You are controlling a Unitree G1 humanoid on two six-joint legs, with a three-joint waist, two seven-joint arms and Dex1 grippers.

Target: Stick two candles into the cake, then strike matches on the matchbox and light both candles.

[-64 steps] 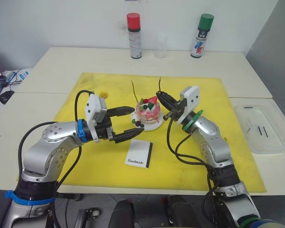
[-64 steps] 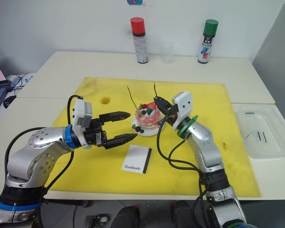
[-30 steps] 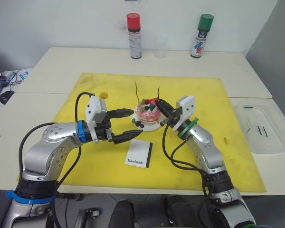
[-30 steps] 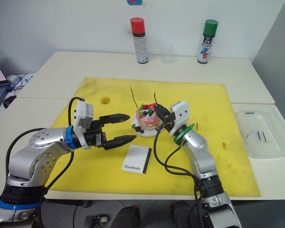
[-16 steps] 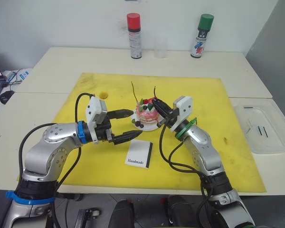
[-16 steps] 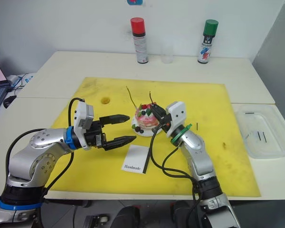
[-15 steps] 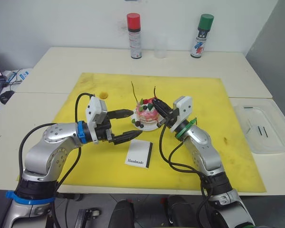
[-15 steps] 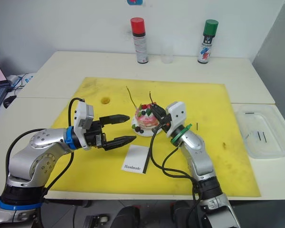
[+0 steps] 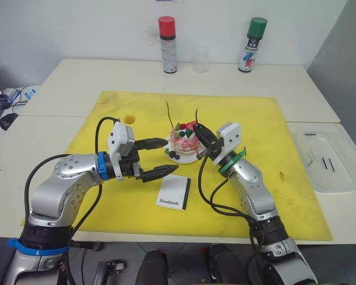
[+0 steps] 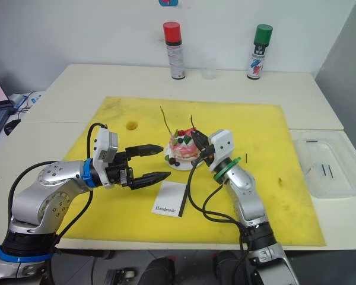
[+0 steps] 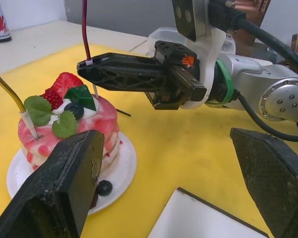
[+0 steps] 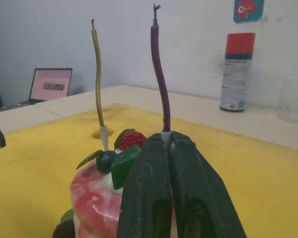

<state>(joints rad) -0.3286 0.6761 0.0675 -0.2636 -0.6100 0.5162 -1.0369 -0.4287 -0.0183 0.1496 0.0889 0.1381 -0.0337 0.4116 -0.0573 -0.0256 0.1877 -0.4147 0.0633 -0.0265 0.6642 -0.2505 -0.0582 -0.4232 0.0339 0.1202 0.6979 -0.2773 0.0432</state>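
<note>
Right wrist: right gripper (image 12: 170,148) pinching (tight) dark candle (image 12: 159,74).

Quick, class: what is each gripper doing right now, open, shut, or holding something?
Left gripper: open, empty, beside the cake.
Right gripper: shut on the dark reddish candle at its pale base.

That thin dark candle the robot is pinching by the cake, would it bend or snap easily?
Probably bendy: the dark candle is very thin and already curves. Likely fragile too, so the right end effector, shut at its pale base, should push gently into the cake.
</note>
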